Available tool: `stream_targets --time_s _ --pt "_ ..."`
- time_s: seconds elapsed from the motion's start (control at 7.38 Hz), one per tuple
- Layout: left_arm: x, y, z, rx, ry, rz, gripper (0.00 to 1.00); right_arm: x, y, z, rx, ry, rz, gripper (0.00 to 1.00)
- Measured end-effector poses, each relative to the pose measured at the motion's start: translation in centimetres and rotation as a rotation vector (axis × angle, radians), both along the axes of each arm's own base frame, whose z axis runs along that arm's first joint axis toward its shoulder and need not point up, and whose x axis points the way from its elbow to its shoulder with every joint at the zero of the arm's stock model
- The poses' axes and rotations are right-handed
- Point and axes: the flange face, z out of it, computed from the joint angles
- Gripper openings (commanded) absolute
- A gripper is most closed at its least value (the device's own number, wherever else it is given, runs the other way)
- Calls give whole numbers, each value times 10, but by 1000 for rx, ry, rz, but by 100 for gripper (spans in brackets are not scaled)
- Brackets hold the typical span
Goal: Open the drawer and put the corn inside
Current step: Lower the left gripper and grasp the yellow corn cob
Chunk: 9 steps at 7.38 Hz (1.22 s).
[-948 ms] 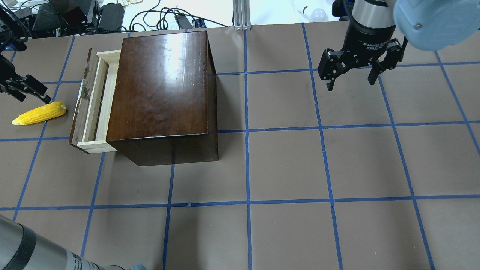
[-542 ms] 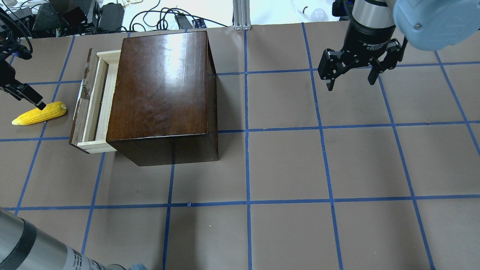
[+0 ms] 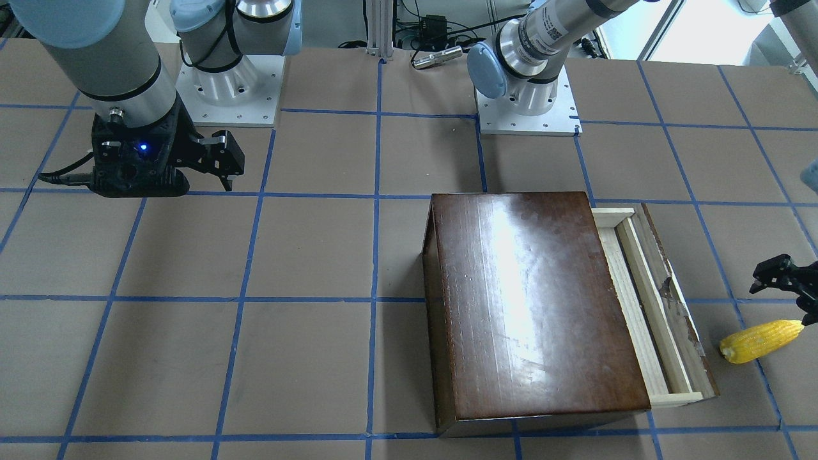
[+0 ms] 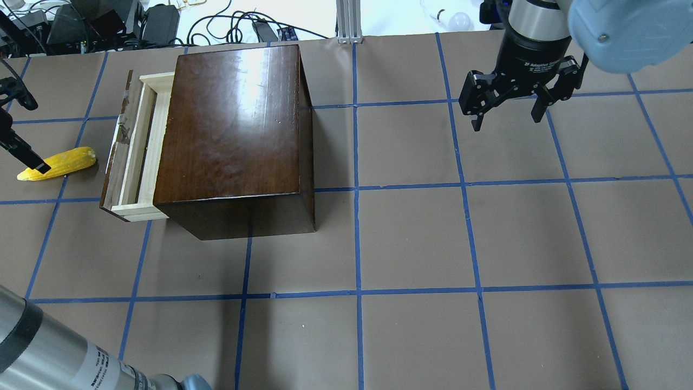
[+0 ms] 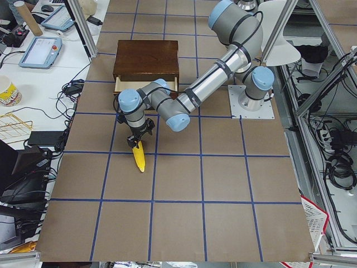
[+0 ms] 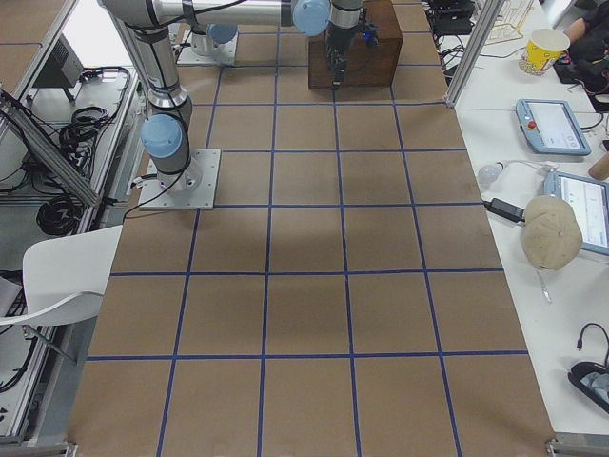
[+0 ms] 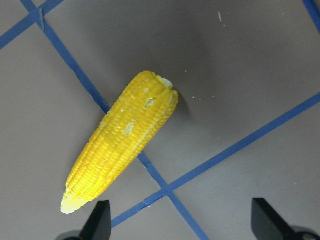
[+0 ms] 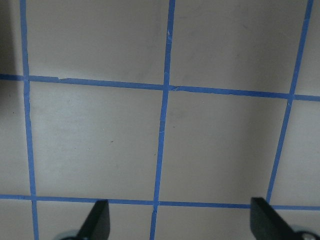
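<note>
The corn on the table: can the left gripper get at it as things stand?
Probably yes. The left gripper hangs open above the corn, which lies apart from the drawer. Nothing stands between them, though the corn sits off-centre, toward one of the fingers.

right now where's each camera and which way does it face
Front: across the table, facing robot; left arm, right arm, box, corn.
Overhead: behind robot, looking down; right gripper, drawer.
Left side: table end; left arm nearest.
Right side: opposite end; right arm nearest.
Left wrist: onto corn; left gripper open.
Right wrist: onto table; fingertips.
Front and overhead share box, corn.
</note>
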Motion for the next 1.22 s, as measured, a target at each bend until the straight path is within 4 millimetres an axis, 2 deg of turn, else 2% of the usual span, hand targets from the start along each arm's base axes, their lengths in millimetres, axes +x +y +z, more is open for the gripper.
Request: stream_targets --time_s 0.27,0.54,1.22 --pt "6 -5 -20 10 12 -195 100 0 0 0 0 0 0 100" --pt "9 -8 -30 15 19 -345 100 0 0 0 0 0 0 100" --pt "19 -36 -49 -57 61 -536 100 0 0 0 0 0 0 100"
